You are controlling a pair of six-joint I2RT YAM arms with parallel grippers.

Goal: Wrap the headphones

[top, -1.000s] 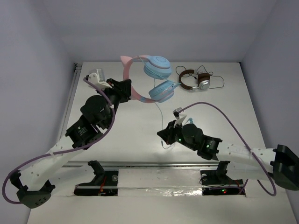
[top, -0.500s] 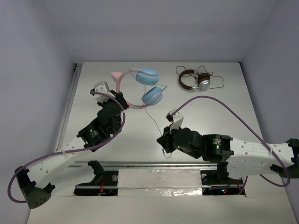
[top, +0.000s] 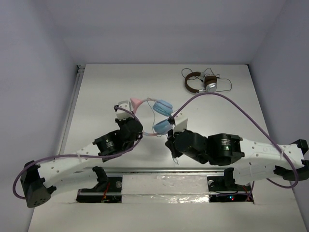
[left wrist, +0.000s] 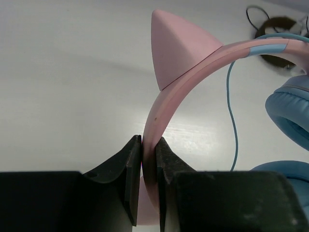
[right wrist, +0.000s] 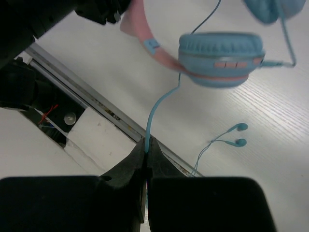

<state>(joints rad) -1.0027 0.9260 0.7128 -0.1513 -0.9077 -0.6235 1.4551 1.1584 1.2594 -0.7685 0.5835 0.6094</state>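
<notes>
The headphones [top: 162,116] have light blue ear cups and a pink headband with cat ears, and are held above the middle of the table. My left gripper [top: 135,129] is shut on the pink headband [left wrist: 166,101], just below a cat ear [left wrist: 176,48]. My right gripper [top: 170,141] is shut on the thin pale-blue cable [right wrist: 154,113], which passes behind the lower ear cup [right wrist: 221,59]. In the left wrist view the cable [left wrist: 232,111] runs beside a blue ear cup [left wrist: 289,106].
Smaller brown-and-silver headphones [top: 200,83] with a dark cable lie at the back right. A pair of blue earbuds [right wrist: 236,135] lies on the table below the right gripper. A metal rail [top: 159,169] runs along the near edge.
The left arm has lowered the headphones toward the table, while the right has risen with the cable. The left gripper stays on the headband, the right on the cable.
</notes>
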